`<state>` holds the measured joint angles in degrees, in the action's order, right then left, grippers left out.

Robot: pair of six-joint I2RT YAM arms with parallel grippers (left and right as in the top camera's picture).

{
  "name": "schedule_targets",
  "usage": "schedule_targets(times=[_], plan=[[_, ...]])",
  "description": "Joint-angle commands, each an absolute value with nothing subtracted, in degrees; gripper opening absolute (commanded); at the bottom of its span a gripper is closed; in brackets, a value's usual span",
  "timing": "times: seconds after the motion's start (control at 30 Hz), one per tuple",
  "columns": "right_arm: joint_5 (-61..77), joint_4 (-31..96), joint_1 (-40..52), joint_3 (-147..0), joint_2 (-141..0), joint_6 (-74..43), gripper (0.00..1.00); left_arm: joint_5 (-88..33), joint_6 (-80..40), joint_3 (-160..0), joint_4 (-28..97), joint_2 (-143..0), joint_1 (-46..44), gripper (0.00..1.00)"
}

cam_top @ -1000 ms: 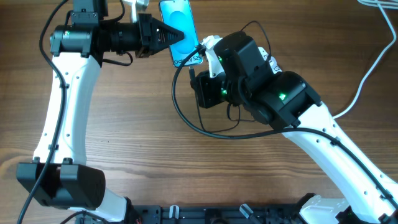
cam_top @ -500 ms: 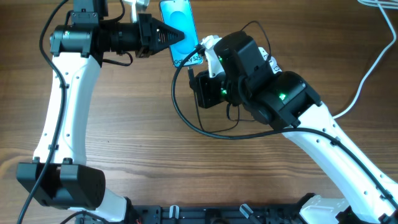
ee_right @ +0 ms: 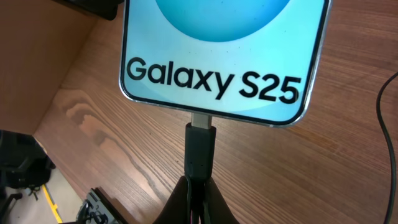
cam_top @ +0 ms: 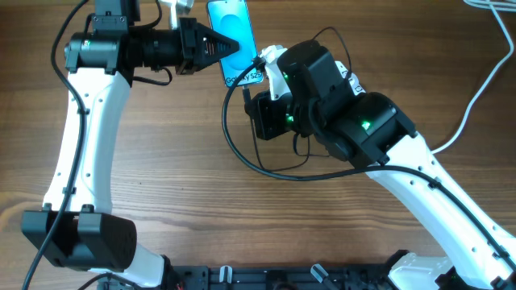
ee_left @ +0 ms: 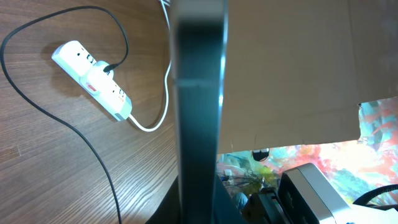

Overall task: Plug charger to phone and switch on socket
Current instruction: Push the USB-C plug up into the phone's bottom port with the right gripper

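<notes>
Two clenched grips: left gripper (cam_top: 228, 47) steadies the phone (ee_right: 217, 37), right gripper (ee_right: 198, 193) should press the charger (ee_right: 200, 149) straight in, untilted.

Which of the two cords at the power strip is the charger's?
The thin black cable, leaving the black plug on the power strip's face; the thick white cord exits its end.
</notes>
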<state>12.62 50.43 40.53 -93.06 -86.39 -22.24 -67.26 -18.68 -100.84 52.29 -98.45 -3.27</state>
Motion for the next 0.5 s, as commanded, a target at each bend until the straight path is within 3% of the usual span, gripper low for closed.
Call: schedule_targets(times=[0.0,0.47], plan=[[13.37,49.65,40.66,-93.14,-85.93,-22.48,0.05,-69.63,-17.08,-101.47,51.96,-98.37,-3.16,0.04],[12.47,46.98,40.64,-93.14,-85.93,-22.46,0.05,-69.65,-16.91,-101.47,52.18,-98.37,-3.16,0.04]])
